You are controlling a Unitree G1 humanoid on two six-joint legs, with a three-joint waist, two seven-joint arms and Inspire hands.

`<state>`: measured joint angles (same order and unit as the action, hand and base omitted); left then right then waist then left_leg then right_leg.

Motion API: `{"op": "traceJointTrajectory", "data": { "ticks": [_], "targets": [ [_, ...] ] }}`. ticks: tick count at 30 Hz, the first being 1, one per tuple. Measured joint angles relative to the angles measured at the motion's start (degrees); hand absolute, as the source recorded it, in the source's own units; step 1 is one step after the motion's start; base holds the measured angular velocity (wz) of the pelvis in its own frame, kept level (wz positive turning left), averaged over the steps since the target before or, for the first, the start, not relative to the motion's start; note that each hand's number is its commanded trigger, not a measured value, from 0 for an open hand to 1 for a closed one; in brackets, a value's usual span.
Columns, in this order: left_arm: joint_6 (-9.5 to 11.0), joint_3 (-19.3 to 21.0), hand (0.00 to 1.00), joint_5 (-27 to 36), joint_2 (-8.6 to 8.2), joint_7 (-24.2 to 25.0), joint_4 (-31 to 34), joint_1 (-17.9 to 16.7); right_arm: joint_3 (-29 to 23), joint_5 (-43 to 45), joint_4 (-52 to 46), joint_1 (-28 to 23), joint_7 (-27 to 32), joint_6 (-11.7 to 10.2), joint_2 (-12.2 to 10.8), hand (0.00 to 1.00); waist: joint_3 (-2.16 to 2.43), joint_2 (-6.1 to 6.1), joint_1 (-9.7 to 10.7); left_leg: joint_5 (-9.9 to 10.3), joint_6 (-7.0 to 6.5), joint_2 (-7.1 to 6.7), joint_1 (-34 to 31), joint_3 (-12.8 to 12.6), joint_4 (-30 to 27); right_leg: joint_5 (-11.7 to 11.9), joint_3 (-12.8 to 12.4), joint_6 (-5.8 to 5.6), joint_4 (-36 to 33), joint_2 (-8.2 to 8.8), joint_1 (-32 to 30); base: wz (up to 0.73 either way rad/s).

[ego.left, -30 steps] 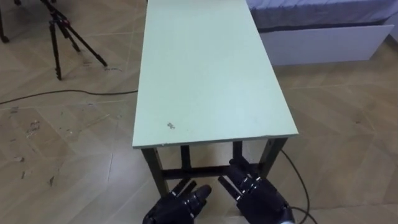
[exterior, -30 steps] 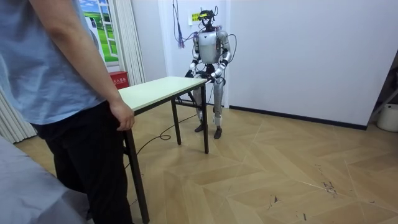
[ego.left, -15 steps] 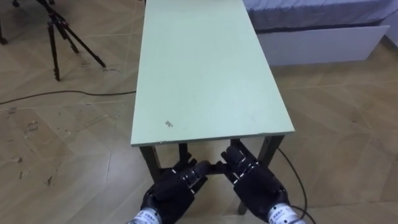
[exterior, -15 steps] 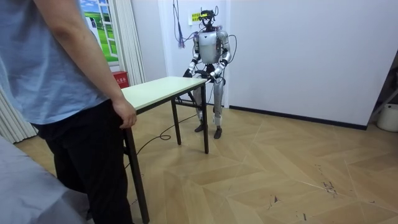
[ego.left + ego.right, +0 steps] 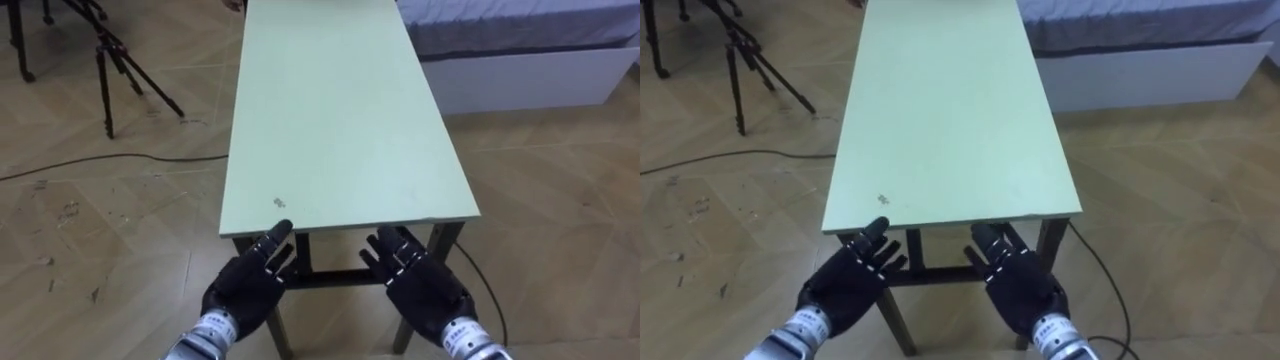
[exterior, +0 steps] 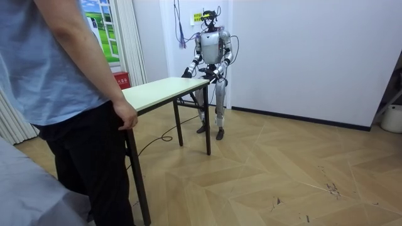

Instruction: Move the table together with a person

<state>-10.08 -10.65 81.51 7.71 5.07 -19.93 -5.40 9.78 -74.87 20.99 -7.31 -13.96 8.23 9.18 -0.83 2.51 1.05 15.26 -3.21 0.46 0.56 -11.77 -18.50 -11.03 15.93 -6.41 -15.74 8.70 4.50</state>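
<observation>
**Q:** Left eye view: where is the table, and what are the hands doing?
**A:** The table [image 5: 340, 110] stands lengthwise before the robot. The left hand [image 5: 245, 288] and right hand [image 5: 422, 290] reach toward its near short edge, fingers straight and spread, clasping nothing.

**Q:** Room view?
**A:** A person [image 6: 56, 75] stands at the opposite end, with the person's hand [image 6: 127, 117] at the corner. The room has a parquet floor [image 6: 282, 182] and a white wall [image 6: 301, 50].

**Q:** Right eye view: how will it handle?
**A:** Judged rigid, long and fairly heavy. Grip under the short edge, beside the legs. A tripod [image 5: 732, 45] and a bed [image 5: 1160, 65] flank it.
</observation>
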Motion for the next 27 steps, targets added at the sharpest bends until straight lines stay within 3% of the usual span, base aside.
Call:
{"op": "traceJointTrajectory", "data": {
  "ticks": [15, 27],
  "targets": [
    [-3.7, 2.7, 0.00, 0.0, -0.06, -6.3, 3.2, 0.8, -3.0, -2.0, -1.4, 0.8, 2.7, 0.2, -1.0, 0.00, -0.14, -0.45, 0.0, 0.0, 0.01, 0.37, 0.2, 0.0, -0.8, 0.1, -0.1, 0.16, 0.0, -0.10, 0.3, 0.00],
    [-4.2, 3.6, 0.00, 0.9, -0.58, -7.2, 3.2, 1.1, -5.3, -9.4, -1.4, 1.3, 5.2, 0.6, -1.6, 0.00, -0.11, -0.41, -1.0, 0.0, 0.12, 0.89, 0.3, -0.7, -0.9, 0.5, -0.2, 0.81, 0.1, -0.44, -0.1, -0.04]
  ]
}}
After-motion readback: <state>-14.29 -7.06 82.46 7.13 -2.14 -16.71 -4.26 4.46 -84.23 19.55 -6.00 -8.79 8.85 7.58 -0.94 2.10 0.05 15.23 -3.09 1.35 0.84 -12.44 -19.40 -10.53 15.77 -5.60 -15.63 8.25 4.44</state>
